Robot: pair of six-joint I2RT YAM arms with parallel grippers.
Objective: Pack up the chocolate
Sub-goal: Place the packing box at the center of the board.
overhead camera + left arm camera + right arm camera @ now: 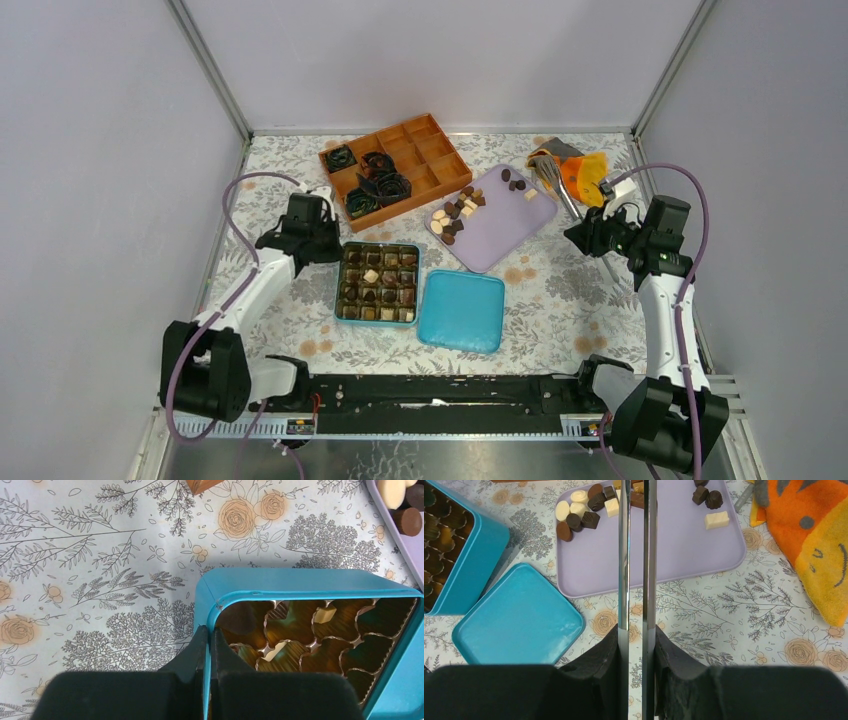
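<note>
Chocolate pieces (455, 212) in dark brown, mid brown and cream lie on a lilac tray (500, 240). More chocolate (378, 283) sits in the paper-cup cells of an open teal tin (338, 290). My left gripper (210, 630) is shut on the tin's left wall (300, 582), one finger inside and one outside. A cream piece (325, 614) shows in a cell. My right gripper (636, 630) is shut on metal tongs (624, 555). The tongs' two blades reach out over the tray (664, 555) toward the chocolate (584, 512).
The tin's teal lid (461, 311) lies flat right of the tin. A wooden divided box (395, 165) with black paper cups stands at the back. An orange cloth (583, 172) lies back right. Grey walls enclose the table.
</note>
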